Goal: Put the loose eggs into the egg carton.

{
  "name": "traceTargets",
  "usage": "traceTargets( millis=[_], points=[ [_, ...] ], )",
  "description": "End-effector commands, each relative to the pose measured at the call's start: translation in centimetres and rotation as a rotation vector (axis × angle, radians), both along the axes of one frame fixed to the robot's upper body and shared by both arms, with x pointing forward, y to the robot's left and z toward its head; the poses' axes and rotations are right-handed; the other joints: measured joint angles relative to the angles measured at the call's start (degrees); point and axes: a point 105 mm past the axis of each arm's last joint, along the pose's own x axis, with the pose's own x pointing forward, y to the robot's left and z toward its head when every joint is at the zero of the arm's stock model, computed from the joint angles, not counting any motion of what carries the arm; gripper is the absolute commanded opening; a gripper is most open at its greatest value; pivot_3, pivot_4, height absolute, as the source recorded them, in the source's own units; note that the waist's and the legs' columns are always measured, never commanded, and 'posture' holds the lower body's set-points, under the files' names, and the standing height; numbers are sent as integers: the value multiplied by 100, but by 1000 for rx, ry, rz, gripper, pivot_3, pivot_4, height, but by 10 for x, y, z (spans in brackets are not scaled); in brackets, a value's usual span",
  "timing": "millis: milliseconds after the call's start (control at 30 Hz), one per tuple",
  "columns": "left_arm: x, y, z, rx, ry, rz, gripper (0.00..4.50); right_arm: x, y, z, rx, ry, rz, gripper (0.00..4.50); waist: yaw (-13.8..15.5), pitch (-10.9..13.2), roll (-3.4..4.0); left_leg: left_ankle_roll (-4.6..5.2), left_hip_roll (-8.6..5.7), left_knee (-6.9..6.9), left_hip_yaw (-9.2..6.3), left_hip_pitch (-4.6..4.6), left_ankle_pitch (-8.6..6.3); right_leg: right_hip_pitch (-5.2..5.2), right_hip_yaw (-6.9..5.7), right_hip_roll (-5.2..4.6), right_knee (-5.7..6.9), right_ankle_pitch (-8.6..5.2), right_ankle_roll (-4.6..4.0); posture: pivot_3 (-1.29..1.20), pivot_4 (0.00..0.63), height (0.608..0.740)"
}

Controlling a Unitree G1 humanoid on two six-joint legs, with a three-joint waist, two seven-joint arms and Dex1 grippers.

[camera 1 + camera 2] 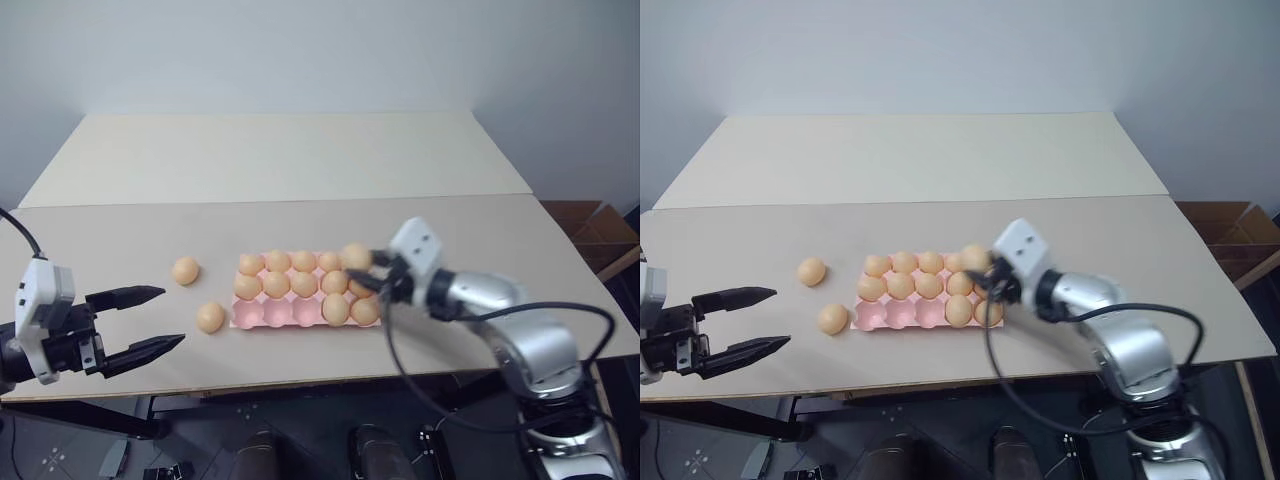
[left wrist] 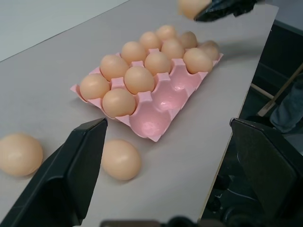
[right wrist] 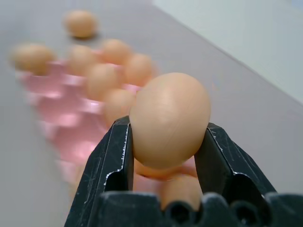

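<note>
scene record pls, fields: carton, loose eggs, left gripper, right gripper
carton: pink egg carton on the table, three empty cups visible in the near row at its left end
loose eggs: two on the table left of the carton
left gripper: open, empty, apart from the eggs
right gripper: shut on an egg, above the carton's right end

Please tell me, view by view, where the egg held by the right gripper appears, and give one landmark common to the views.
Left eye: held egg above the egg carton's right end.
Right eye, same place.
Left wrist, at the far end of the carton.
Right wrist, between the right gripper's fingers.
Shared landmark: the pink carton.
</note>
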Motion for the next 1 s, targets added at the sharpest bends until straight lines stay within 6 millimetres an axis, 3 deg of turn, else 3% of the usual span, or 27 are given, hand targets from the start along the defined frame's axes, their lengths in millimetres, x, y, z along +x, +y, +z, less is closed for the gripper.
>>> traceTargets(
  millis=[33,133,267,333,433,667,900,1000],
  points=[
    [-3,-1,12,21,-54,-3,4500,-4,21,-7,-56,-27,51,1855,13,-1,-2,0,-2,1,1,1,0,0,0,-3,-1,-2,-3,0,150,740],
    [-4,0,12,26,-54,-2,4500,-5,26,-13,-67,4,64,1855,27,-3,-5,-1,-7,2,1,-5,1,1,-2,-9,-7,-11,-18,0,150,740],
    [-4,0,12,27,-51,1,4500,-3,25,-19,-98,6,56,2958,18,-3,-6,-1,-6,2,3,-8,0,0,-2,-8,-13,-1,-2,0,150,740],
    [-3,0,11,27,-49,5,4500,-3,24,-3,-41,-13,54,3714,15,-3,-6,-1,-4,2,0,-7,0,-1,-5,-4,-9,-1,-1,0,150,740],
    [-2,2,10,25,-48,13,4500,-4,12,18,10,-43,49,4485,16,-3,-6,-1,0,1,-4,-6,0,-4,-8,0,1,0,-1,0,150,740],
    [-1,15,9,23,-49,72,4500,-5,-61,48,26,-105,-46,4485,69,-4,-7,-1,-6,1,-4,-10,-1,5,-12,-7,-19,-2,1,0,150,740],
    [-9,37,11,18,-38,162,4500,-24,-130,27,-61,-59,-104,4485,43,-5,-10,1,-5,-11,-4,-7,-2,3,-12,-4,-21,-7,5,0,150,740],
    [-11,37,5,16,-15,162,4500,-29,-147,19,-91,-50,-110,4485,24,-4,-10,1,-5,-10,-3,3,-1,9,-8,-4,-16,-17,-9,0,150,740]
  ],
)
